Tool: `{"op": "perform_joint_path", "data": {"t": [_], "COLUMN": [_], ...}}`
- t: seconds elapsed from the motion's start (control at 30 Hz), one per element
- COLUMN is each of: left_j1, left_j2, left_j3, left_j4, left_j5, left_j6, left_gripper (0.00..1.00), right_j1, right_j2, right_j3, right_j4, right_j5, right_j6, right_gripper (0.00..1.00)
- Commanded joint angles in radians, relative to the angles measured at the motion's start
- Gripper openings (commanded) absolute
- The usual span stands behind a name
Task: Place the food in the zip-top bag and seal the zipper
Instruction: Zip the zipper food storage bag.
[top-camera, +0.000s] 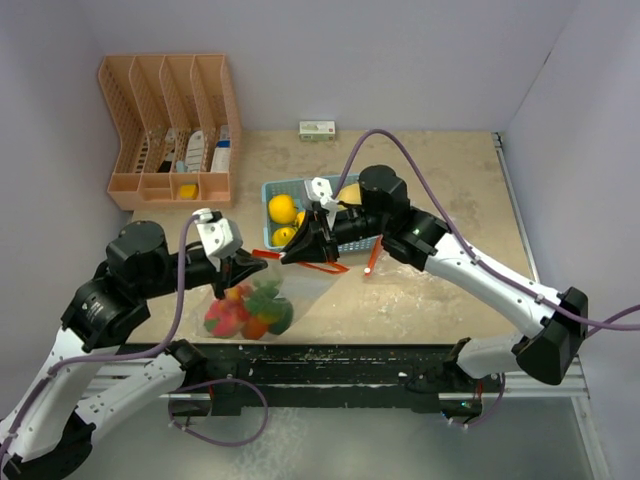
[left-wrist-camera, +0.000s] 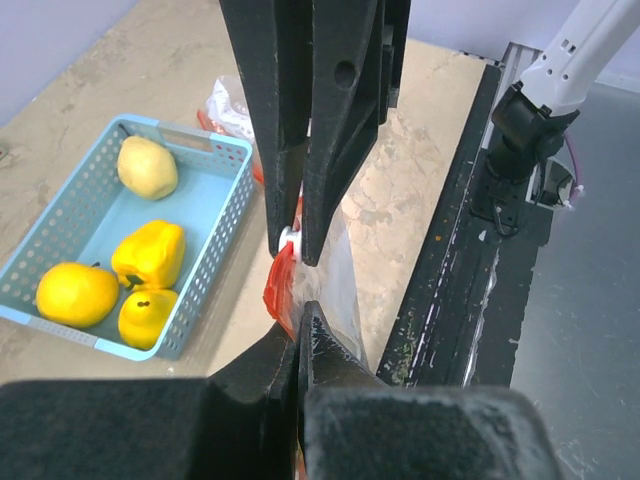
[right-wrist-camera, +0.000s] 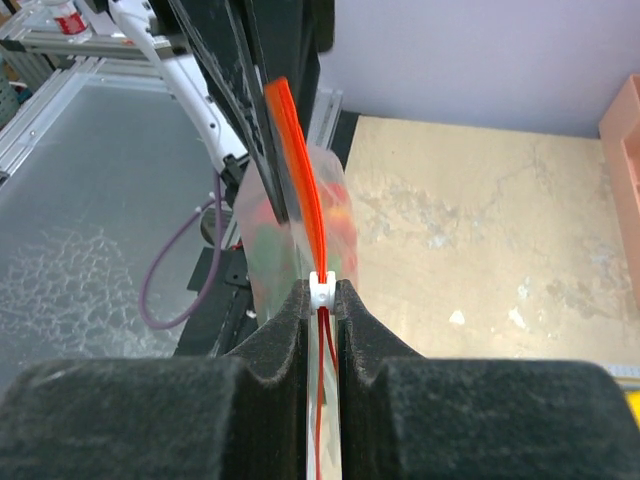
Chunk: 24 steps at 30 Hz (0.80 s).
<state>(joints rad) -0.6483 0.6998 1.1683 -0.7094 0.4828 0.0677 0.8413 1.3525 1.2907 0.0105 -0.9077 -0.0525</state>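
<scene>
The desk (top-camera: 450, 190) is a beige, marbled slab boxed in by plain lavender walls (top-camera: 420, 60), with a black rail along its near edge and a grey frosted panel beyond that. A peach slotted organizer (top-camera: 170, 120) fills the far left corner, and a small green-and-white box (top-camera: 317, 129) lies at the middle of the far edge. Mid-desk stands a light-blue basket (top-camera: 285, 183) holding yellow pieces of the food (left-wrist-camera: 148, 252). The red, orange and green pieces (top-camera: 248, 312) sit inside the zip-top bag (top-camera: 290, 290), which hangs over the desk close to the near edge, left of centre. The left gripper (top-camera: 238, 272) is pinched narrow on the bag's top edge at one end. The right gripper (right-wrist-camera: 320, 300) is clamped narrow on the white slider (right-wrist-camera: 320, 288) of the red zipper (right-wrist-camera: 295, 170). The two grippers are near each other, with the zipper stretched taut between them. How much of the zipper is closed cannot be told.
</scene>
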Motion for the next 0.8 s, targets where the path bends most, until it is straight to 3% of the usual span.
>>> {"op": "perform_joint_path", "data": {"t": [0.0, 0.33, 0.77], "left_j1": [0.001, 0.001, 0.001], "left_j2": [-0.021, -0.063, -0.106], "left_j3": [0.084, 0.160, 0.205], "left_j4": [0.050, -0.026, -0.059], "left_j5": [-0.049, -0.195, -0.335], "left_j6": [0.021, 0.063, 0.086], "left_gripper": [0.00, 0.00, 0.00], "right_j1": [-0.020, -0.105, -0.157], "right_j2": [-0.017, -0.074, -0.098], "right_j3": [-0.025, -0.147, -0.217], "right_j4": [-0.121, -0.147, -0.178], "right_j5": [0.024, 0.014, 0.125], "right_j6": [-0.076, -0.118, -0.133], "right_gripper": [0.07, 0.07, 0.04]}}
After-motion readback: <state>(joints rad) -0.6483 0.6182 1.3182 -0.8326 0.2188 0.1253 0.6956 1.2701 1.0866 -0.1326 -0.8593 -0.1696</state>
